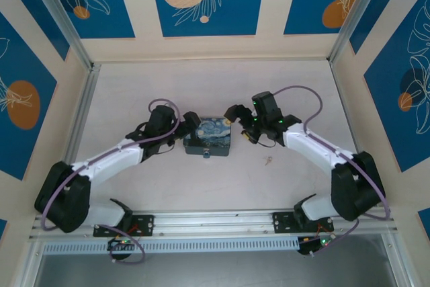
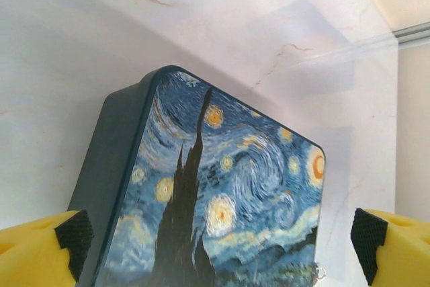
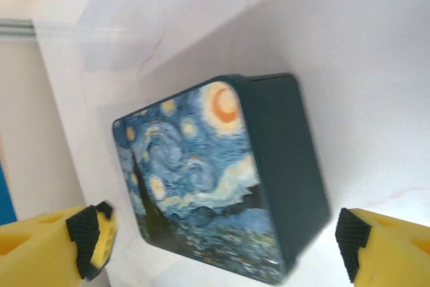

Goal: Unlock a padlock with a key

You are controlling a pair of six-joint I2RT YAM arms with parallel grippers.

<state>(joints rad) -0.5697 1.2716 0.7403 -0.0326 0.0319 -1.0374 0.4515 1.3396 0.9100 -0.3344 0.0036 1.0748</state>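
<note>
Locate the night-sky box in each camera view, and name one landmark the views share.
Top external: box at the picture's centre.
Left wrist: box lower middle, running off the bottom edge.
Right wrist: box at centre, tilted.
Shared landmark: the pale table beneath it.

Stretches the left arm (image 1: pixel 107 156) from its base at 7 o'clock up toward the middle, elbow folded low at 8 o'clock, wrist pointing to 3 o'clock. Carries the left gripper (image 1: pixel 193 124) with jaws spread wide, yellow fingers (image 2: pixel 40 250) with black pads at opposite bottom corners of the wrist view. Mirrors this with the right arm (image 1: pixel 316 149), based at 5 o'clock, elbow at 4 o'clock, wrist aimed to 9 o'clock. Spreads the right gripper (image 1: pixel 235 113) wide too, fingers (image 3: pixel 386 247) far apart. Faces both grippers toward each other near centre, not touching.
</note>
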